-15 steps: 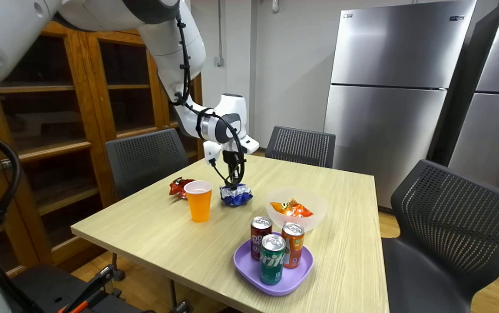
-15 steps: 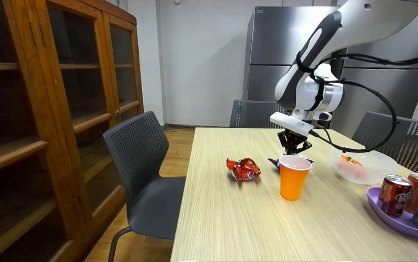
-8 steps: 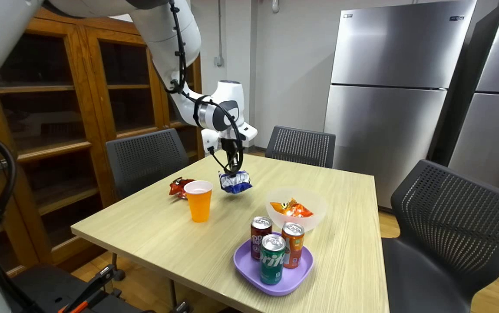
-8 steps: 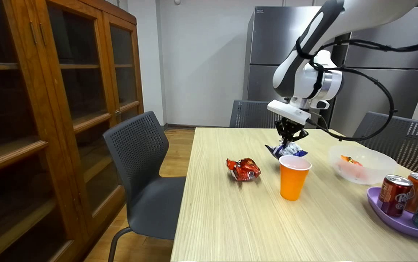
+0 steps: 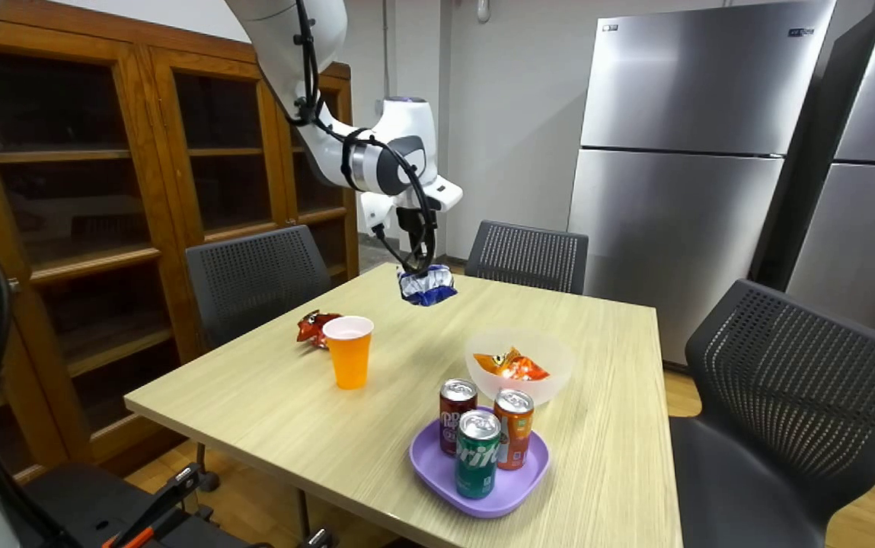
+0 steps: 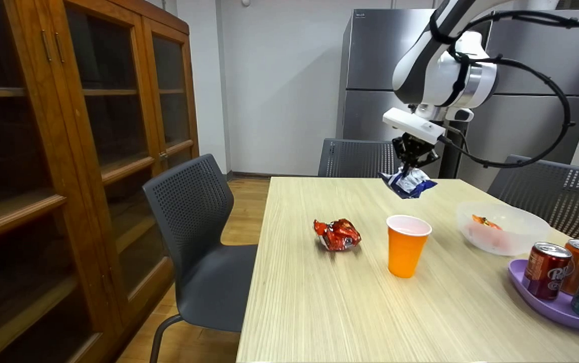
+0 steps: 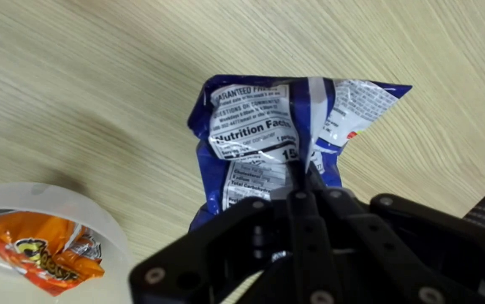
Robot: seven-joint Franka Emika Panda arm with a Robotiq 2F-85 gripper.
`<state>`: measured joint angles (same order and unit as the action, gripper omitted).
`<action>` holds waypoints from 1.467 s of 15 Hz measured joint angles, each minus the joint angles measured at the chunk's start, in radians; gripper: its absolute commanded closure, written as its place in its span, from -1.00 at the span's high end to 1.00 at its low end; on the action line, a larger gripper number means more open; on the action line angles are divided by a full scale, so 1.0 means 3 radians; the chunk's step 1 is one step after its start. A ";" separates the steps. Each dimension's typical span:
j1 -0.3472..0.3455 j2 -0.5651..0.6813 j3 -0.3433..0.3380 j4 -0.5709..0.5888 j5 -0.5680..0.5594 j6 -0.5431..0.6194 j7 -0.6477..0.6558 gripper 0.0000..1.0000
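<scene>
Tbl (image 5: 403,399), pale woodgrain | L: red pkt (image 6: 338,235), crumpled | R of it, nearer: org cup (image 5: 349,361), upright | R side: frosted bowl (image 6: 518,238) | near R: purple tray (image 5: 509,491), close by bowl

In both exterior views, a brown wooden cabinet (image 6: 118,174) with glass doors is standing past the left edge of the pale tabletop (image 5: 269,396). A dark gray chair (image 5: 254,274) is sitting by that edge, another chair (image 5: 526,257) by the far edge, and a third chair (image 5: 810,380) by the right edge. Behind the far right corner, two tall silver fridges (image 5: 677,221) are shining. A white wall (image 6: 279,75) is rising at the back, with a soft shadow (image 6: 309,116) slanting over it. A wood floor (image 6: 246,212) is showing below.
</scene>
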<state>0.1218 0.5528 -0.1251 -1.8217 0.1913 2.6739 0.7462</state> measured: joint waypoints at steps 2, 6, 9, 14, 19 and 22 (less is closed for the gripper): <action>-0.0004 -0.0125 -0.0060 -0.0126 -0.0001 0.0059 0.0000 -1.00; -0.0017 -0.0313 -0.0202 -0.0376 -0.0003 0.0161 0.0002 -1.00; -0.0025 -0.0424 -0.0339 -0.0567 -0.0011 0.0234 0.0039 -1.00; -0.0101 -0.0512 -0.0537 -0.0843 -0.0015 0.0292 0.0165 -1.00; -0.0257 -0.0510 -0.0580 -0.0977 -0.0004 0.0299 0.0278 -1.00; -0.0340 -0.0492 -0.0580 -0.0984 0.0000 0.0299 0.0350 -1.00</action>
<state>0.0198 0.4053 -0.2991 -2.1169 0.1913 2.7635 0.8511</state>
